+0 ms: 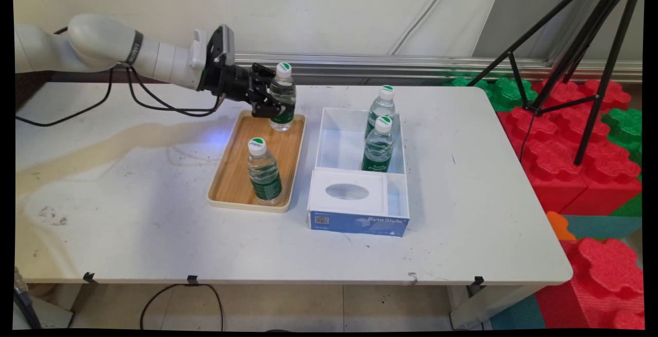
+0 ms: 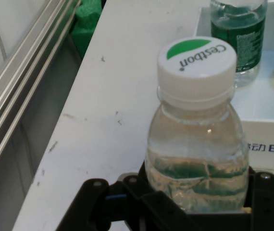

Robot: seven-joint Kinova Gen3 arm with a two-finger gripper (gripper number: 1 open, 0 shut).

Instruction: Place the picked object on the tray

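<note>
The white worktop (image 1: pixel 154 213) carries a white box (image 1: pixel 406 152) with a blue front and, to its left, a wooden tray (image 1: pixel 234 183). Two water bottles (image 1: pixel 379 144) are seen standing upright in the box's open far compartment, one just behind the other. A third bottle (image 1: pixel 263 171) stands upright at the near end of the tray. At the tray's far end a fourth bottle (image 1: pixel 282 98), green-and-white capped, is clasped about its body by the gripper (image 1: pixel 272 106), whose fingers are closed on it from the left; whether its base rests on the tray cannot be told
</note>
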